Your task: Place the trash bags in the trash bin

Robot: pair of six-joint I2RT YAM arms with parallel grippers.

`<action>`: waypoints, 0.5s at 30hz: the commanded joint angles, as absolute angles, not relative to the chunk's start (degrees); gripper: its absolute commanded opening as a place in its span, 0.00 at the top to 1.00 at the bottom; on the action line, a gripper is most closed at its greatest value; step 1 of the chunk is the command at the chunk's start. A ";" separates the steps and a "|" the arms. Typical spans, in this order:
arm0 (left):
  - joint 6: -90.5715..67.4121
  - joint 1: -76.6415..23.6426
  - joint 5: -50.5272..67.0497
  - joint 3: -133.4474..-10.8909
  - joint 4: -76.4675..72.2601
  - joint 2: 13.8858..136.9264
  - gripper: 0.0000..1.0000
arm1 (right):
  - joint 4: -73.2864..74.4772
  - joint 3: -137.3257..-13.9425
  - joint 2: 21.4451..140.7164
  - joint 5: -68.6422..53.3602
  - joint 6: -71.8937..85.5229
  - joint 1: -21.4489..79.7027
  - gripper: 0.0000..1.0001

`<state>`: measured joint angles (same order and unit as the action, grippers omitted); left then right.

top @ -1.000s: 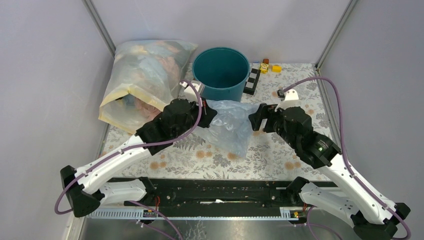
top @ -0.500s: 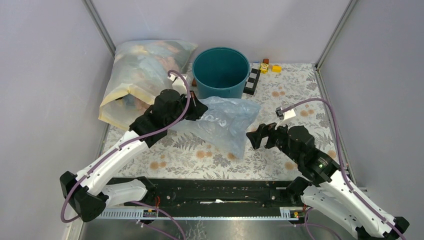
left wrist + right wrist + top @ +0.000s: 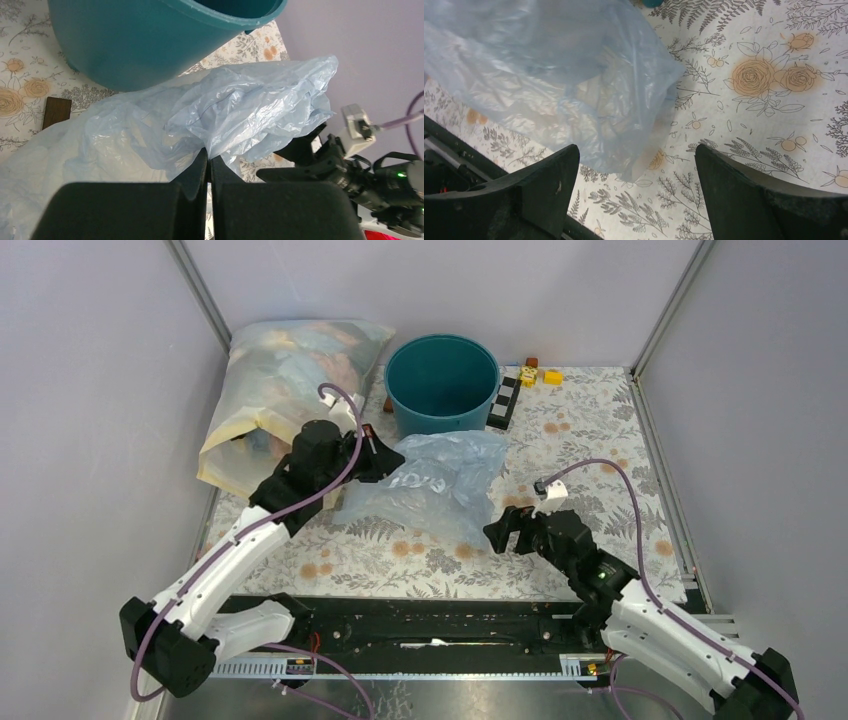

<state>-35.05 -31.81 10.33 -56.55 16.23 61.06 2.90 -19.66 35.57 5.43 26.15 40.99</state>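
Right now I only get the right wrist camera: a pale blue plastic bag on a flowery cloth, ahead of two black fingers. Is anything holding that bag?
Observer: Yes. The left gripper is shut on the trash bag, pinching a fold of film at its left end.
Operator: Where is the bin it belongs in?
Observer: The trash bin stands upright just beyond the bag, on the side away from the robot; the bag's far edge lies close to its base.
Operator: Is anything inside it?
Observer: From the top view its inside shows only bare teal, no bag.
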 commanded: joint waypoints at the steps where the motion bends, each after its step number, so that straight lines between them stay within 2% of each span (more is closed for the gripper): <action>1: -35.47 -30.90 12.81 -56.86 13.17 57.98 1.00 | -7.87 -17.75 37.79 11.02 31.50 41.00 0.08; 8: -35.47 -30.50 13.91 -55.95 12.21 57.71 1.00 | -11.76 -20.65 49.12 11.65 32.09 40.58 0.21; 15: -35.47 -29.73 13.34 -55.35 13.06 57.17 1.00 | -15.68 -23.06 55.96 7.21 33.92 37.35 0.37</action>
